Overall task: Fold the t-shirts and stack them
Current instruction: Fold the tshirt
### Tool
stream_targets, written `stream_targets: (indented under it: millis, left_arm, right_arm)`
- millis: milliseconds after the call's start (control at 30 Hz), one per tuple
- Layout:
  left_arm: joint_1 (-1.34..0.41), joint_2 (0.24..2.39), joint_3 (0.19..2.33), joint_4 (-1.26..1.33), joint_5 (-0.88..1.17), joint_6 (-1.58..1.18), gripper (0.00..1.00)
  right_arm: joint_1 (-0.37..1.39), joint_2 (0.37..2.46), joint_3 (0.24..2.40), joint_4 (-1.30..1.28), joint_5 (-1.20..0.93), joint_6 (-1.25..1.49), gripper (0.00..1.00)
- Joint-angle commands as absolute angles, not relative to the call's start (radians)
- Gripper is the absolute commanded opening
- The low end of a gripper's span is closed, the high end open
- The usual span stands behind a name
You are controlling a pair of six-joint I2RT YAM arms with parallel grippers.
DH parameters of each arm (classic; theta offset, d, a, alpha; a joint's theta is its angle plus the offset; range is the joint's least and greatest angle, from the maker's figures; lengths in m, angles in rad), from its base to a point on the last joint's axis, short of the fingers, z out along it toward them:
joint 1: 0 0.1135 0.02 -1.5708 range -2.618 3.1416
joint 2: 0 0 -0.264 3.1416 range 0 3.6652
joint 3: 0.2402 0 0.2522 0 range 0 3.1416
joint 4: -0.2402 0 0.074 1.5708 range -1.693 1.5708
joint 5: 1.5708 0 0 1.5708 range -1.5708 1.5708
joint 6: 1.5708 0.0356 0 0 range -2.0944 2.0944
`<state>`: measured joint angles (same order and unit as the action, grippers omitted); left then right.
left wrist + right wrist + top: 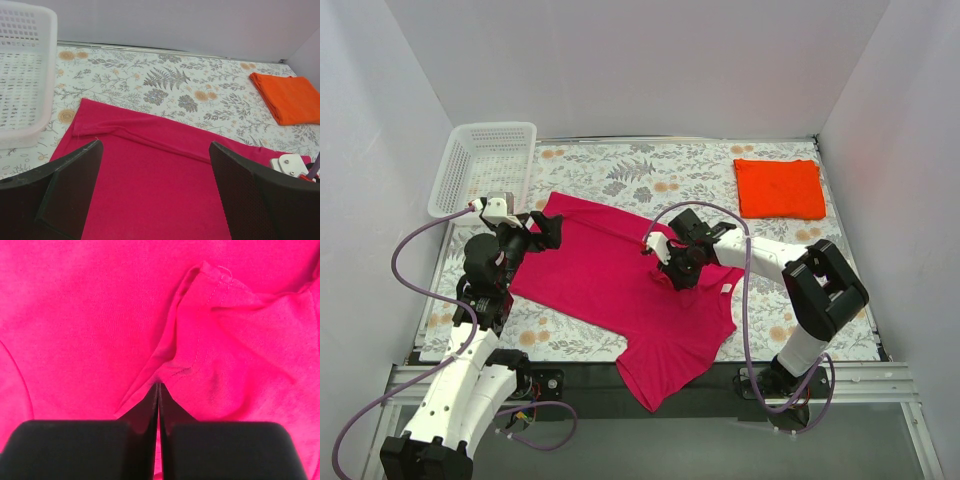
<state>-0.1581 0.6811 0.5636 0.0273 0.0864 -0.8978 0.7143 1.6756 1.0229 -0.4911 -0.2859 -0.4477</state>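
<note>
The magenta-pink t-shirt (610, 285) lies spread at an angle across the middle of the table, its small white neck label (727, 289) near the right edge. The orange-red t-shirt (780, 188) lies folded flat at the back right. My right gripper (674, 264) presses down on the pink shirt's middle; in the right wrist view it (159, 386) is shut on a pinched fold of the pink cloth (100, 315). My left gripper (543, 231) hovers over the shirt's far left corner, open (155, 145), with nothing between its fingers, only pink cloth (150, 195) below. The orange-red shirt (290, 97) shows at the right of that view.
A white lattice basket (485, 165) stands at the back left corner, close to the left gripper and seen again as the basket (25, 75) in the left wrist view. The floral tablecloth (650, 170) covers the table. White walls close in on three sides.
</note>
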Motion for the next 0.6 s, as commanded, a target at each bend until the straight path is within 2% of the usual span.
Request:
stream_targets:
  millis: [0,233,367,400,567]
  left_arm:
    - [-0.158,0.666,0.552,0.029,0.091,-0.897,0.81]
    - [-0.160,0.667,0.552,0.029,0.091,-0.896,0.81]
    - [-0.160,0.670,0.552,0.031,0.092,-0.897,0.81]
    - [-0.160,0.672,0.554,0.029,0.092,-0.897,0.80]
    - [-0.160,0.673,0.554,0.031,0.089,-0.896,0.81]
  right_arm:
    - [0.719,1.640,1.034,-0.468,-0.276,-0.442,0.01]
    - [0.719,1.594,1.017,-0.469,-0.298,-0.453,0.01]
    - [0.722,1.595,1.028,-0.468,-0.287,-0.442,0.38]
    - [0.729,1.606,1.029,-0.468,-0.285,-0.440,0.42]
    - [0.770,1.669,1.052,-0.446,-0.207,-0.413,0.43]
